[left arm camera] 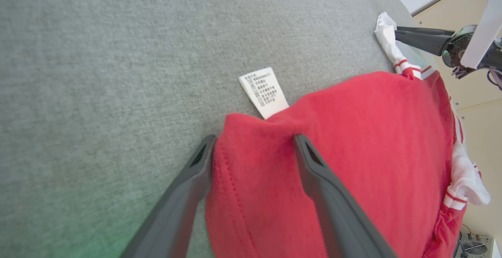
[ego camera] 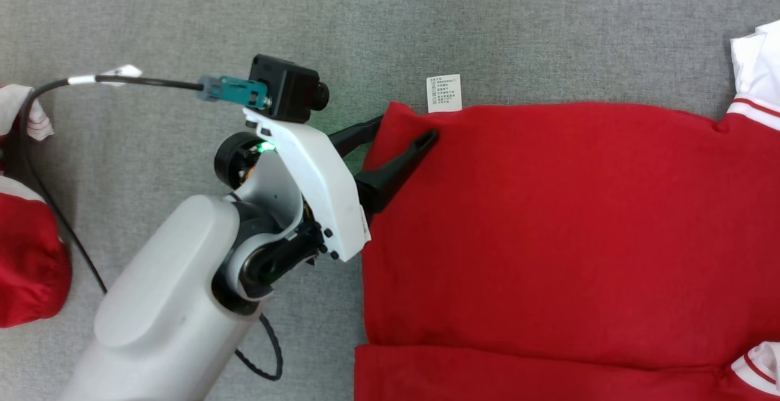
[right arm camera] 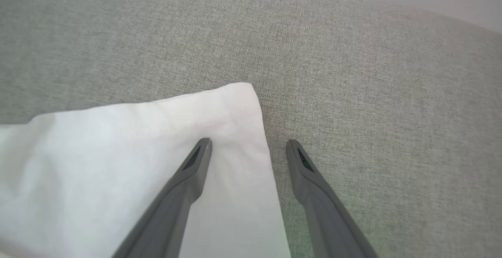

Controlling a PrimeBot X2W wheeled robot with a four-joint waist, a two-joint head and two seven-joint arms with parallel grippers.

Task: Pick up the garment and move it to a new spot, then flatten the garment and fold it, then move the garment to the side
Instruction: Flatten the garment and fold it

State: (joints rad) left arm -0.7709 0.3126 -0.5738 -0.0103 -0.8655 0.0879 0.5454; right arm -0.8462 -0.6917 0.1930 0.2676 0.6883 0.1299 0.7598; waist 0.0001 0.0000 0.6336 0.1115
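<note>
The garment (ego camera: pixel 548 218) is a red shirt with white sleeves (ego camera: pixel 755 66), spread on a grey cloth surface (ego camera: pixel 426 17). A white care label (ego camera: pixel 443 93) sticks out at its far left corner. My left gripper (ego camera: pixel 407 128) is open at that corner, one finger on the red cloth and the other beside the edge. In the left wrist view the gripper (left arm camera: pixel 254 138) straddles the hem of the garment (left arm camera: pixel 372 132) just below the label (left arm camera: pixel 263 92). My right gripper (right arm camera: pixel 249 143) is open over a corner of a white sleeve's end, and its dark fingers (left arm camera: pixel 415 40) reach the sleeve.
Another red and white garment (ego camera: pixel 27 255) lies bunched at the left edge of the head view. A black cable (ego camera: pixel 73 230) runs past it along my left arm. The grey surface ends at the far right of the left wrist view, where a box with a fan (left arm camera: pixel 474 246) stands below.
</note>
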